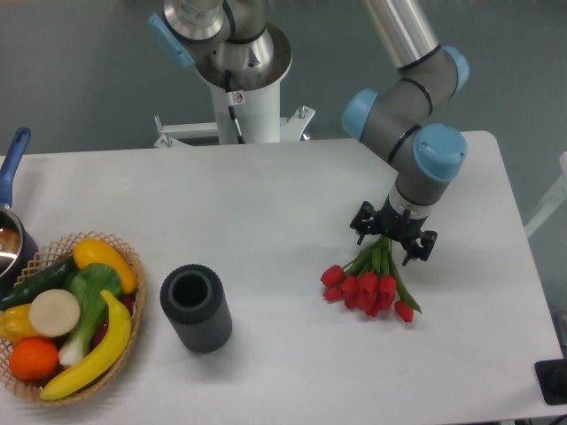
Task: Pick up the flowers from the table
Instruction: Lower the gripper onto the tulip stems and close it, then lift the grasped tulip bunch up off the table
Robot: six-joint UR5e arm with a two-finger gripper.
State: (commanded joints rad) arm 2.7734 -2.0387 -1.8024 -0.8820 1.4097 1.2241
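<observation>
The flowers (369, 288), a bunch of red tulips with green stems, lie on the white table (266, 204) at centre right, heads toward the front. My gripper (392, 237) points down over the upper ends of the stems. Its black fingers (361, 223) stand apart on either side of the stems, so it is open. The stem ends and any band around them are hidden under the gripper.
A dark grey ribbed cylinder (195, 307) stands left of the flowers. At the front left is a wicker basket (133, 266) of fruit and vegetables, with a blue-handled pot (11, 221) behind it. The robot base (239, 84) is at the back, and a black object (554, 381) at the lower right corner.
</observation>
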